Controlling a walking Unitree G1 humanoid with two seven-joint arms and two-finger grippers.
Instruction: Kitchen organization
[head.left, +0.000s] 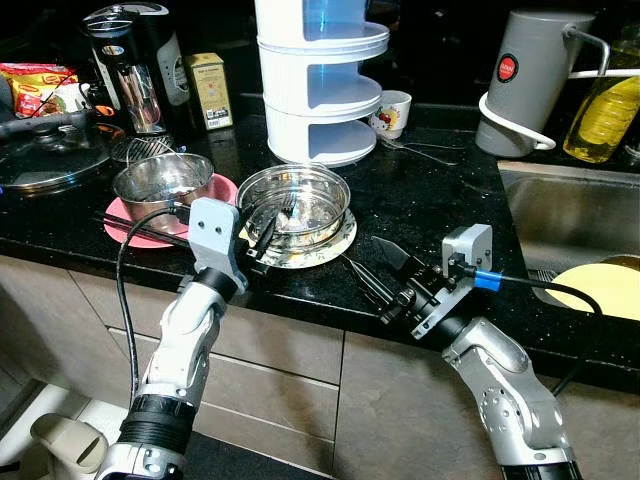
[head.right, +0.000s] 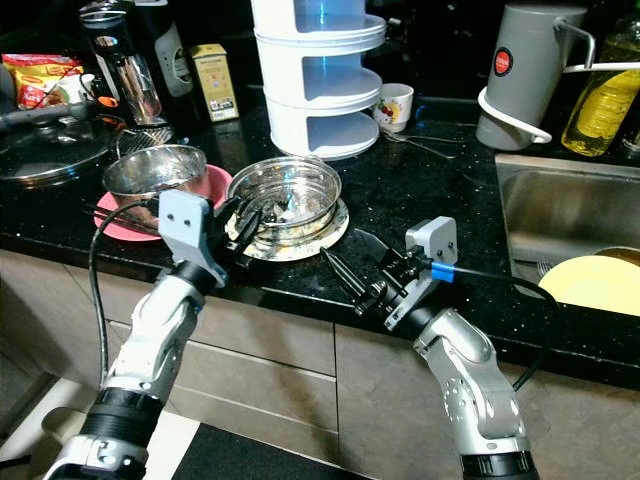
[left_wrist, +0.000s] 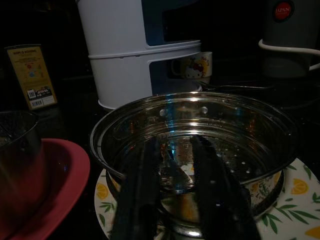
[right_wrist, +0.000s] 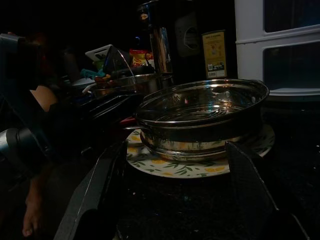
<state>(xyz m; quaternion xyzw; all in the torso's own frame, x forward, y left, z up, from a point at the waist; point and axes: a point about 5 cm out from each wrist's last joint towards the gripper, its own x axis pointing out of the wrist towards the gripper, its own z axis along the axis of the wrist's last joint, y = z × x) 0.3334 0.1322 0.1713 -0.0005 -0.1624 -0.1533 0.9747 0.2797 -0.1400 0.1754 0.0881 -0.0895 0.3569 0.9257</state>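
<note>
A perforated steel steamer pot (head.left: 296, 203) sits on a lemon-patterned plate (head.left: 338, 244) near the front of the black counter. My left gripper (head.left: 268, 232) reaches over the pot's near rim, its fingers (left_wrist: 145, 200) a narrow gap apart with nothing between them. My right gripper (head.left: 378, 270) hovers low over the counter edge to the right of the plate. It points at the pot (right_wrist: 200, 115) and stands wide open and empty. To the left, a steel bowl (head.left: 160, 180) rests on a pink plate (head.left: 120, 228) with black chopsticks laid across it.
A white tiered rack (head.left: 320, 90) and a cup (head.left: 392, 112) stand behind the pot. A grey jug (head.left: 530, 70) and oil bottle (head.left: 605, 110) are at the back right. The sink (head.left: 570, 215) holds a yellow plate (head.left: 605, 285). A glass lid (head.left: 50, 155) lies far left.
</note>
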